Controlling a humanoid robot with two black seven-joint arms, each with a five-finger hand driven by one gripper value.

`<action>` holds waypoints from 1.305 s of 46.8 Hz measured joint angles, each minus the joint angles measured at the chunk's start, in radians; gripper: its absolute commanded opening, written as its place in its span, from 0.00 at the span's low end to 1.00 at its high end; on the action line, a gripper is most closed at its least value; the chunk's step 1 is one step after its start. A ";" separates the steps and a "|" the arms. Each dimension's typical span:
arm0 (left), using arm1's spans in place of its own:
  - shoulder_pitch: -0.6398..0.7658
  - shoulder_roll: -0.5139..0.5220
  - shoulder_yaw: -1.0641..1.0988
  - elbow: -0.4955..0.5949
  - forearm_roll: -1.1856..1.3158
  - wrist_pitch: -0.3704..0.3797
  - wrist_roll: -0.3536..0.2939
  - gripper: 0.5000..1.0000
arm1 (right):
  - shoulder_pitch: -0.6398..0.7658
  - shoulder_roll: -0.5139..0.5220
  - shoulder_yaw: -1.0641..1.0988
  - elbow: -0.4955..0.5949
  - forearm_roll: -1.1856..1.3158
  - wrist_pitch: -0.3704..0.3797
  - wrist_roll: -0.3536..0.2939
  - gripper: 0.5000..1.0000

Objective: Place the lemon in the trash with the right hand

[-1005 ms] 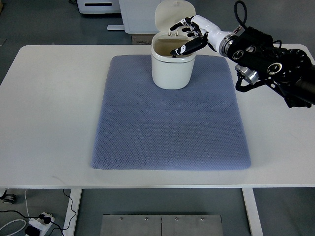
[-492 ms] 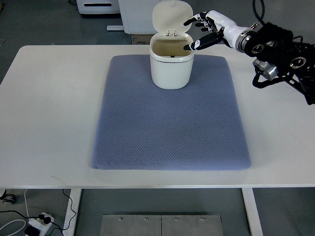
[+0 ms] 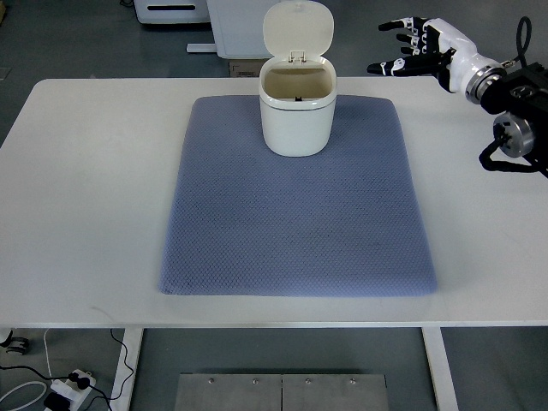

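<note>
Top view: a white counter (image 3: pixel 86 188) is covered by a blue-grey mat (image 3: pixel 291 223); the open trash bin (image 3: pixel 297 111) stands on it. Right hand (image 3: pixel 419 50) hovers apart, fingers (image 3: pixel 387 67) spread, empty. Grey floor (image 3: pixel 68 43) is seen beyond. No lemon can be seen.

We see a bright, even scene, lit softly from overhead. The white table (image 3: pixel 94 197) shows no harsh glare. The bin (image 3: pixel 297 116) casts only a faint shadow on the mat (image 3: pixel 291 231) around its base. Focus is sharp throughout, and the table's edges bow slightly toward the corners.
</note>
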 measured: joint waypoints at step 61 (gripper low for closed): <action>0.000 0.000 0.000 0.000 0.000 0.000 0.000 1.00 | -0.581 0.282 0.836 -0.009 -0.096 0.065 0.053 1.00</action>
